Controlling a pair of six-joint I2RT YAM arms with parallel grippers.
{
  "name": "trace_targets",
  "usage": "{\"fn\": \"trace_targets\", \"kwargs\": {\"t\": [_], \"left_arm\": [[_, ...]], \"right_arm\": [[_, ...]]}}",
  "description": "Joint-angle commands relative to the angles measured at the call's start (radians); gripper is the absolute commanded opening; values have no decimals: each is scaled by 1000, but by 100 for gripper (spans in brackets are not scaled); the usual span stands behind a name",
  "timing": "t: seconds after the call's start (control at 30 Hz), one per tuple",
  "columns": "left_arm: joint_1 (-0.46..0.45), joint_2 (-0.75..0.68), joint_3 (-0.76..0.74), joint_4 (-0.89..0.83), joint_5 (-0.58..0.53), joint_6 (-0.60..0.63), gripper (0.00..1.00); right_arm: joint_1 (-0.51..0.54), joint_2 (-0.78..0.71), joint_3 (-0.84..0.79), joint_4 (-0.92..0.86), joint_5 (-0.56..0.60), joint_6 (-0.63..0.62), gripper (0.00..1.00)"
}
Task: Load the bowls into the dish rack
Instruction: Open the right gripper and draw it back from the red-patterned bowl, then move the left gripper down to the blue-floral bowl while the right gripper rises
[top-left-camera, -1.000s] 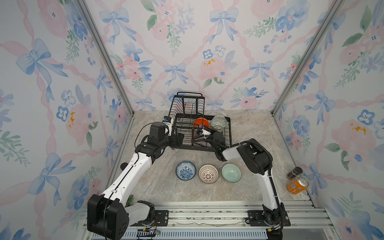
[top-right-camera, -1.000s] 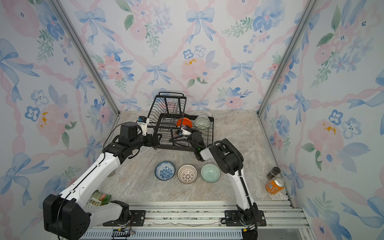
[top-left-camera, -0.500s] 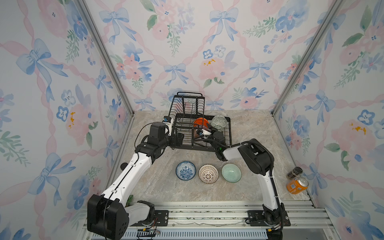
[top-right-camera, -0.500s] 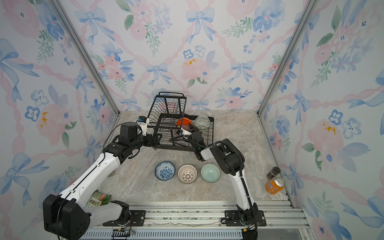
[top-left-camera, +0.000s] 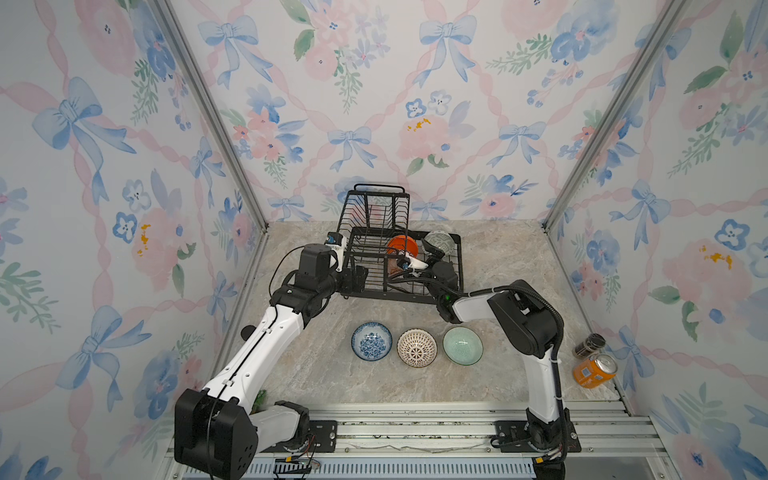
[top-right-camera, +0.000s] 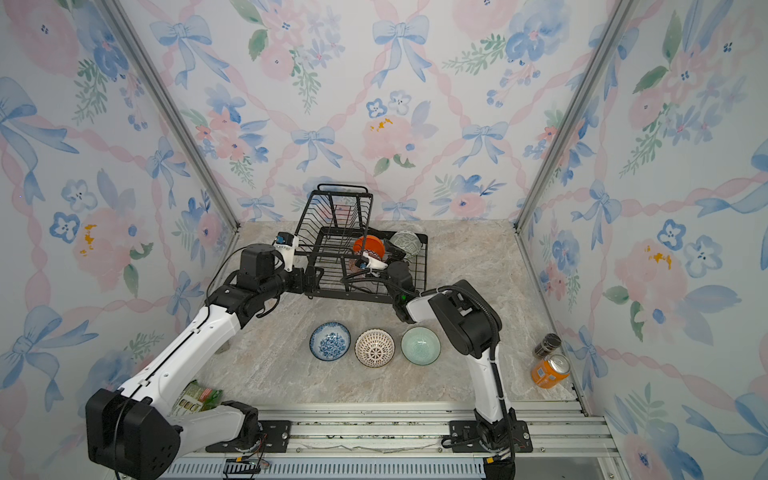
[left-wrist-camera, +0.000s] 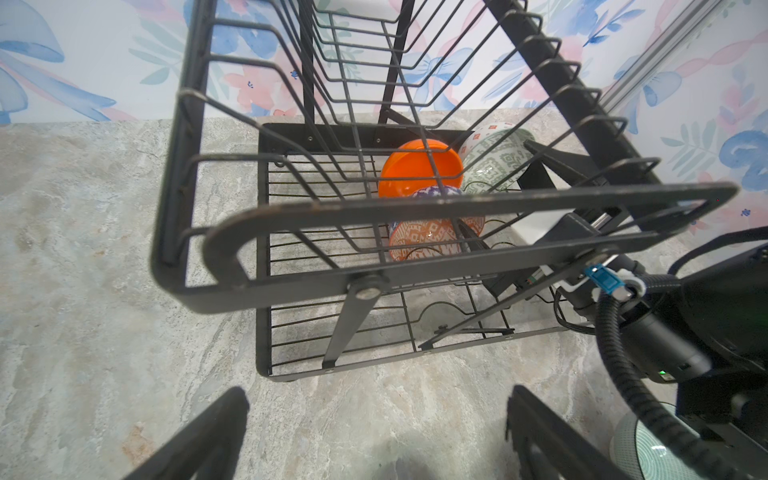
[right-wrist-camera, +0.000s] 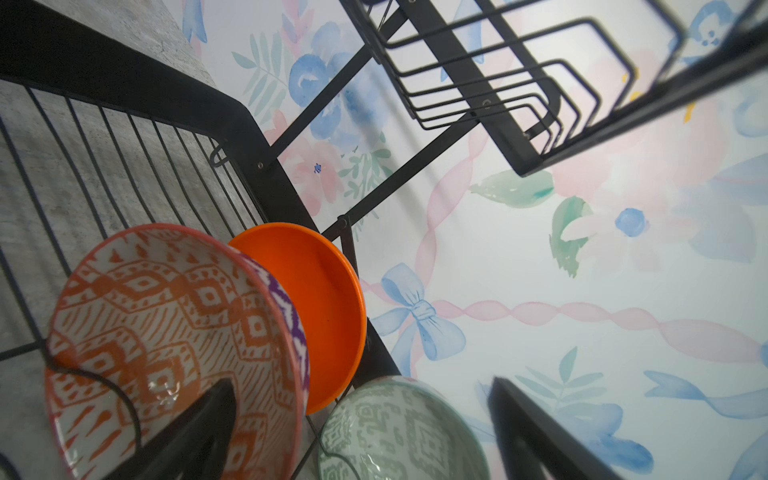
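Note:
The black wire dish rack stands at the back of the table. In its lower tray the plain orange bowl, the grey-green patterned bowl and the orange-white patterned bowl stand on edge. My right gripper reaches into the tray and is open. One finger lies in front of the orange-white bowl's hollow, and the grey-green bowl shows between the fingers. My left gripper is open over bare table at the rack's front left corner. Blue-white floral, brown-lattice and mint bowls sit in a row on the table.
An orange can and a small black-lidded jar stand at the right wall. A green packet lies by the left arm's base. The rack's raised basket hangs over the tray's left part.
My right gripper has opened, and the orange-white bowl now stands in the tray on its own. The left arm has not moved.

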Motion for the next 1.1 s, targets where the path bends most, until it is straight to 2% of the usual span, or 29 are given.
{"fn": "trace_targets", "kwargs": {"t": [0.0,0.37,0.63,0.9,1.0,1.07], "left_arm": [[3,-6,-10,7,-3,1,98],[-16,-12,-3,-12,-20,3,98],[-48,-39,4,-97,-82,-4,98],[-86,-41,-33,-120,-61,-60,98],[-98,-34,-60,-120,-50,-85,98],[-108,-27,-80,-119,-44,-102,98]], "right_arm": [[-9,-83,-48,-5,21,8,97],[-5,-319,-221,-157,10,147,97],[9,-595,-191,-657,-1,406,97],[-23,-796,-3,-1280,-96,670,97],[-58,-840,40,-1401,-133,737,97],[-101,-861,65,-1472,-197,771,97]]}}
